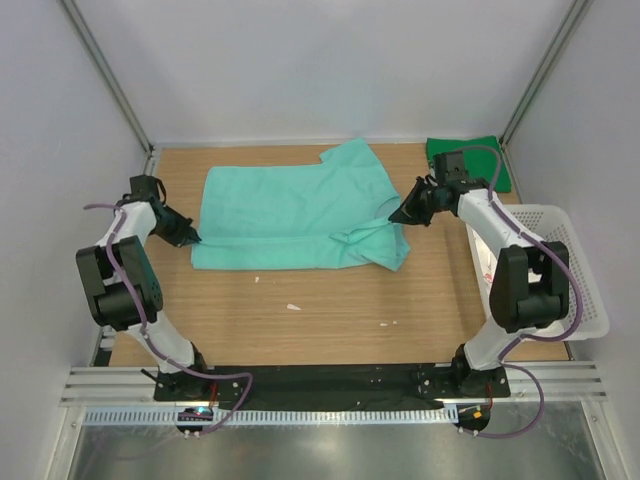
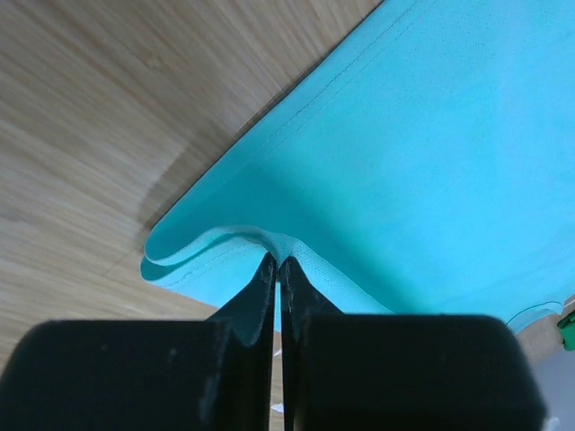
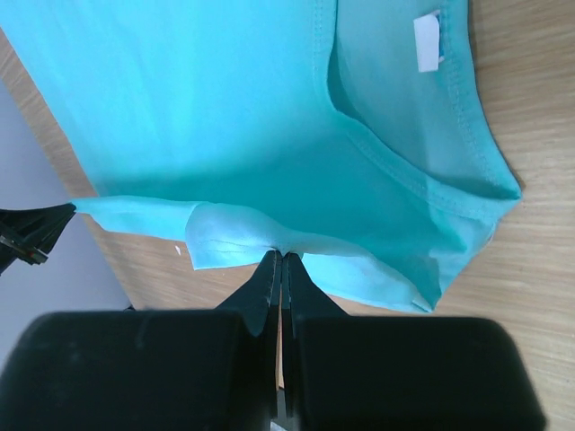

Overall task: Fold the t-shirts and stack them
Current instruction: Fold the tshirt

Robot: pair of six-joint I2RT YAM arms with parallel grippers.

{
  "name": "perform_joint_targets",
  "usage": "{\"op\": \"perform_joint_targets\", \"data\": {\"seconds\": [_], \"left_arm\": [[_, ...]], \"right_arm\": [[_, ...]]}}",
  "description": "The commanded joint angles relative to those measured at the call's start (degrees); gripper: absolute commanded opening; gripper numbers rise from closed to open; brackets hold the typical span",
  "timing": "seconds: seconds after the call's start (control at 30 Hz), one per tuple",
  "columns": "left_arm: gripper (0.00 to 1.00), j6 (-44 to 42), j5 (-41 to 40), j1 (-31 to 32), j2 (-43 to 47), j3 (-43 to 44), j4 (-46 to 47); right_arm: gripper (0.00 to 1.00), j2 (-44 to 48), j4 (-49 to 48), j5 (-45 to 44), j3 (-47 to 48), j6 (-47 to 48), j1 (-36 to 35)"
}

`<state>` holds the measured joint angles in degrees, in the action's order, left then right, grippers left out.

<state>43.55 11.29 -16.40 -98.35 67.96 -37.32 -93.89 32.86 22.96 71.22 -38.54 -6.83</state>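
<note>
Looking from the top camera, I see the mint-teal t-shirt (image 1: 290,215) spread on the tabletop (image 1: 330,320), my left end effector (image 1: 190,238) clamped on its 9 o'clock edge, the right end effector (image 1: 400,213) on its 3 o'clock edge. Left wrist: jaws shut on a doubled hem. Right wrist: jaws shut on a thin flap of the same shirt. I'd lift both together, level, keeping the cloth taut. The dark green t-shirt (image 1: 480,160) at 1 o'clock and the basket (image 1: 585,290) at 4 o'clock crowd the right arm.

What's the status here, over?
Left gripper shut on mint-teal t-shirt, near-left corner. Right gripper shut on its right end. Dark green t-shirt folded far right, clear of it.
</note>
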Motion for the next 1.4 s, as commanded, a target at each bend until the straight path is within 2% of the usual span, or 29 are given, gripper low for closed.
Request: {"op": "perform_joint_targets", "data": {"seconds": [0.0, 0.33, 0.6, 0.87, 1.37], "left_arm": [[0.00, 0.48, -0.48, 0.67, -2.64, 4.71, 0.85], [0.00, 1.36, -0.04, 2.08, -10.10, 12.27, 0.50], [0.00, 1.63, 0.31, 2.60, -15.38, 17.46, -0.38], [0.00, 1.63, -2.67, 2.69, -14.95, 18.34, -0.56], [0.00, 2.33, -1.62, 2.69, -17.93, 20.01, -0.65]], "right_arm": [[0.01, -2.87, -1.66, 0.86, 4.53, 1.10, 0.33], [0.01, -9.82, 0.18, -0.02, 10.60, 1.89, 0.94], [0.01, -12.28, 1.42, -0.20, 11.92, 2.25, 1.73], [0.01, -14.83, -0.07, -0.11, 13.15, 1.63, 1.73], [0.01, -19.93, -0.08, -0.64, 17.20, 2.07, 2.43]]}}
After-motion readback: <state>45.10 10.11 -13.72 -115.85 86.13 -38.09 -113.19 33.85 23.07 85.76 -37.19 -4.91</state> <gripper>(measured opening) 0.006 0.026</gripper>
